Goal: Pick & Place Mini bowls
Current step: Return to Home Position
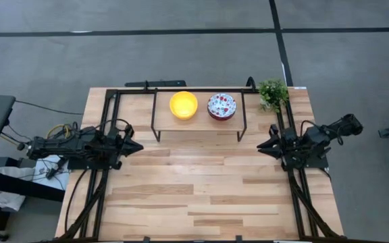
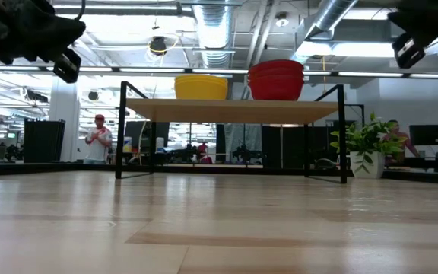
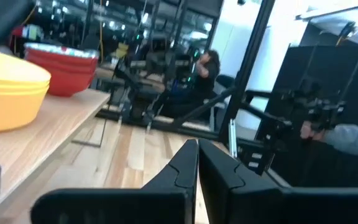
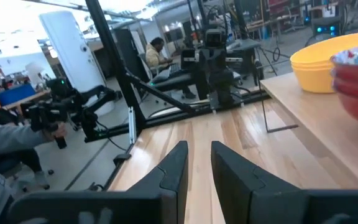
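Note:
Two stacks of mini bowls stand on a raised wooden shelf (image 1: 198, 125) at the table's far side. The yellow stack (image 1: 183, 104) (image 2: 201, 87) is on the left. The stack with a white floral inside and red outside (image 1: 221, 106) (image 2: 276, 80) is on the right. Both stacks rest on their bases. My left gripper (image 1: 139, 146) (image 3: 197, 155) hovers shut over the table's left side, pointing right. My right gripper (image 1: 260, 147) (image 4: 199, 155) hovers over the right side, pointing left, with a narrow gap between its fingers. Both grippers are well clear of the bowls.
The shelf stands on thin black metal legs (image 2: 119, 129), with open room under it. A small green plant (image 1: 273, 93) (image 2: 367, 141) sits at the far right corner beside the shelf. Bare wooden tabletop (image 1: 194, 189) lies between the arms. People are in the room beyond.

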